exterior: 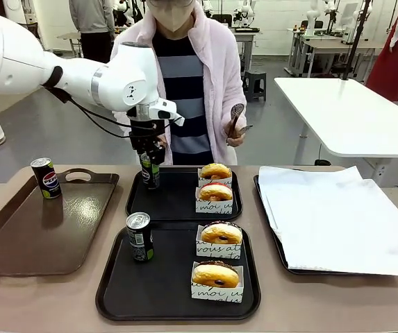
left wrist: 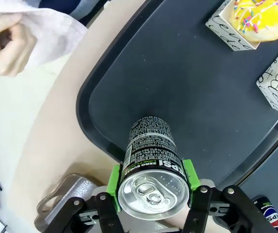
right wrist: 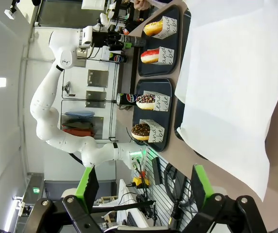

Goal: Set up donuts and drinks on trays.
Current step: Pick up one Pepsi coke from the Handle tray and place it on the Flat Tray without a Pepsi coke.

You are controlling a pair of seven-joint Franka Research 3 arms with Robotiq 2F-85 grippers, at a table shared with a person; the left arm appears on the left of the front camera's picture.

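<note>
Front view: far tray [exterior: 178, 201] holds two donuts [exterior: 215, 171] along its right edge, and the left gripper [exterior: 148, 154] stands over its far-left corner, jaws clamped on a can [exterior: 149, 171] from both sides. Near tray [exterior: 164, 277] carries two more donuts at its right edge and a second can [exterior: 139, 236] at its far-left corner. A third can [exterior: 46, 177] stands on the brown tray [exterior: 39, 236]. Right gripper [right wrist: 143, 187] hangs with jaws apart, holding nothing.

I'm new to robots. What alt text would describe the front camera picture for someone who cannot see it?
A white robot arm's left claw holds a black soda can upright at the far black tray, which carries two boxed donuts. A person's hand holds tongs behind it.
</note>
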